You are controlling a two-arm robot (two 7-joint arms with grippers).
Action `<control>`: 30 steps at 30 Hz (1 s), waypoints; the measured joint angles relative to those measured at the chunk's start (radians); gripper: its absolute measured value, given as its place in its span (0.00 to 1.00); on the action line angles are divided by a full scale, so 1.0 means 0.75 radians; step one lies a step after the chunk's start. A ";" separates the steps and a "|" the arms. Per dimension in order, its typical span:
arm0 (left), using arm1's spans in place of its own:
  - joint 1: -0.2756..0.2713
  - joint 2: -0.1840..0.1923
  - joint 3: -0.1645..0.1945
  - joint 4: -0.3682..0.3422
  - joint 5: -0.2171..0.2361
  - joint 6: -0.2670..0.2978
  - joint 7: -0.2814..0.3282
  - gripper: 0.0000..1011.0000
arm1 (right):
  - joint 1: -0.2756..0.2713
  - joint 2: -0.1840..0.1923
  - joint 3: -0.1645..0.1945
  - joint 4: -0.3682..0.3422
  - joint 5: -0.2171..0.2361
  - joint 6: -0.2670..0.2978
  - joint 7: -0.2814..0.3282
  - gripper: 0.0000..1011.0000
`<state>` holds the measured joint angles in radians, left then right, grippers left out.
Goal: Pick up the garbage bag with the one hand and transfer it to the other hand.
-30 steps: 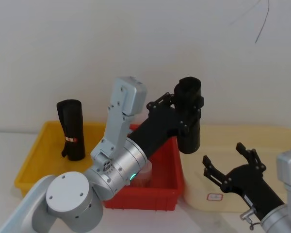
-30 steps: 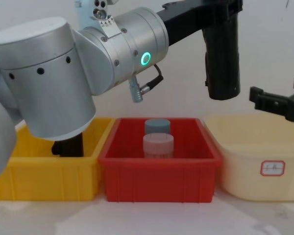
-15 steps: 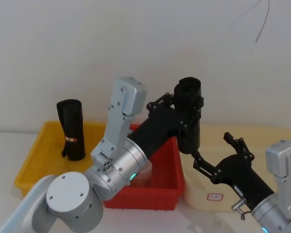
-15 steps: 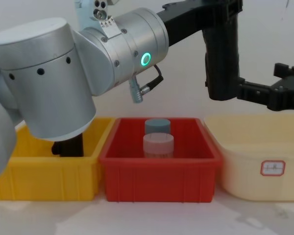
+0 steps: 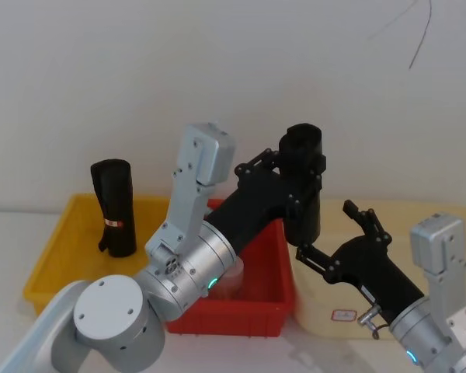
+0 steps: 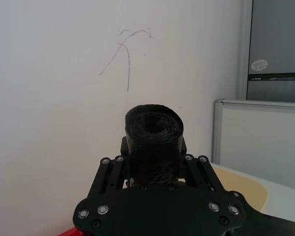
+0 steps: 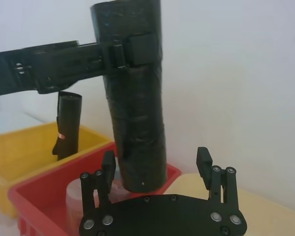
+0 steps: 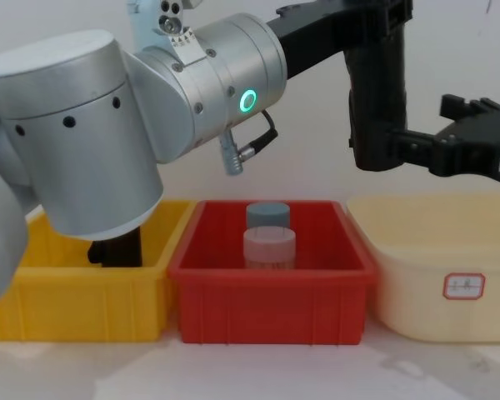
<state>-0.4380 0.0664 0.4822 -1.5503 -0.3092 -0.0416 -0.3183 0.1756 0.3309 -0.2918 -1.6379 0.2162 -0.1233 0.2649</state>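
Note:
The garbage bag (image 5: 303, 203), a tall black roll, hangs upright in the air over the right end of the red bin (image 5: 272, 299). My left gripper (image 5: 301, 175) is shut on its upper part, as the left wrist view confirms with the garbage bag (image 6: 154, 129) clamped between the fingers. My right gripper (image 5: 326, 231) stands open just right of the roll's lower end. In the right wrist view the garbage bag (image 7: 137, 113) has its bottom lying between the two spread fingers of the right gripper (image 7: 156, 156). Contact there cannot be told. The chest view has the garbage bag (image 8: 377, 100) beside the right gripper (image 8: 417, 132).
A yellow bin (image 5: 54, 256) at the left holds a second black roll with a red-and-white label (image 5: 115, 208). Two lidded jars (image 8: 269, 237) stand in the red bin (image 8: 271, 304). A cream tub (image 8: 437, 279) sits at the right, under my right arm. A white wall is behind.
My right gripper has risen and moved left from over the cream tub to the roll's lower end, staying open. The left arm and the roll have held still.

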 joint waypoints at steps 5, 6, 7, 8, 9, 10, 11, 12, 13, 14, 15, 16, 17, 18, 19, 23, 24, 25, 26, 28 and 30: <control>0.000 0.000 0.000 0.000 0.000 0.000 0.000 0.48 | 0.019 -0.011 -0.011 0.017 -0.004 -0.004 0.020 0.99; 0.000 0.000 0.000 0.000 0.000 0.000 0.000 0.48 | 0.023 -0.013 -0.013 0.019 -0.005 -0.005 0.024 0.99; 0.000 0.000 0.000 0.000 0.000 0.000 0.000 0.48 | 0.028 -0.018 -0.016 0.025 -0.005 -0.005 0.030 0.99; 0.000 0.000 0.000 0.000 0.000 0.000 0.000 0.48 | 0.031 -0.020 -0.017 0.028 -0.005 -0.005 0.032 0.99; 0.000 0.000 0.000 0.000 0.000 0.000 0.000 0.48 | 0.034 -0.022 -0.019 0.030 -0.005 -0.005 0.036 0.99; 0.000 0.000 0.000 0.000 0.000 0.000 0.000 0.48 | 0.039 -0.027 -0.022 0.036 -0.005 -0.005 0.041 0.99; 0.000 0.000 0.000 0.000 0.000 0.000 0.000 0.48 | 0.042 -0.029 -0.023 0.038 -0.005 -0.005 0.044 0.99; 0.000 0.000 0.000 0.000 0.000 0.000 0.000 0.48 | 0.044 -0.031 -0.024 0.041 -0.005 -0.005 0.046 0.99; 0.000 0.000 0.000 0.000 0.000 0.000 0.000 0.48 | 0.049 -0.036 -0.026 0.046 -0.005 -0.005 0.051 0.99; 0.000 0.000 0.000 0.000 0.000 0.000 0.000 0.48 | 0.051 -0.038 -0.027 0.048 -0.006 -0.005 0.053 0.99; 0.000 0.000 0.000 0.000 0.000 0.000 0.000 0.48 | 0.054 -0.041 -0.028 0.050 -0.006 -0.005 0.055 0.99; 0.000 0.000 0.000 0.000 0.000 0.000 0.000 0.48 | 0.056 -0.043 -0.029 0.053 -0.007 -0.005 0.057 0.99; 0.000 0.000 0.000 0.000 0.000 0.000 0.000 0.48 | 0.062 -0.048 -0.031 0.058 -0.009 -0.005 0.060 0.99; 0.000 0.000 0.000 0.000 0.000 0.000 0.000 0.48 | 0.064 -0.050 -0.032 0.060 -0.010 -0.005 0.061 0.99; 0.000 0.000 0.000 0.000 0.000 0.000 0.000 0.48 | 0.068 -0.054 -0.033 0.064 -0.012 -0.005 0.062 0.99; 0.000 0.000 0.000 0.000 0.000 0.000 0.000 0.48 | 0.077 -0.064 -0.035 0.074 -0.016 -0.001 0.064 0.99; 0.000 0.000 0.000 0.000 0.000 0.000 0.000 0.48 | 0.084 -0.072 -0.036 0.081 -0.020 0.006 0.064 0.99; 0.000 0.000 0.000 0.000 0.000 0.000 0.000 0.48 | 0.086 -0.075 -0.036 0.082 -0.020 0.009 0.064 0.99; 0.000 0.000 0.000 0.000 0.000 0.000 0.000 0.48 | 0.089 -0.079 -0.036 0.087 -0.022 0.013 0.064 0.99; 0.000 0.000 0.000 0.000 0.000 0.000 0.000 0.48 | 0.093 -0.084 -0.036 0.091 -0.025 0.017 0.063 0.97; 0.000 0.000 0.000 0.000 0.000 0.000 0.000 0.48 | 0.097 -0.089 -0.036 0.096 -0.029 0.023 0.063 0.93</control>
<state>-0.4380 0.0665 0.4821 -1.5502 -0.3093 -0.0418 -0.3184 0.2487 0.2641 -0.3188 -1.5662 0.1945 -0.1059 0.3121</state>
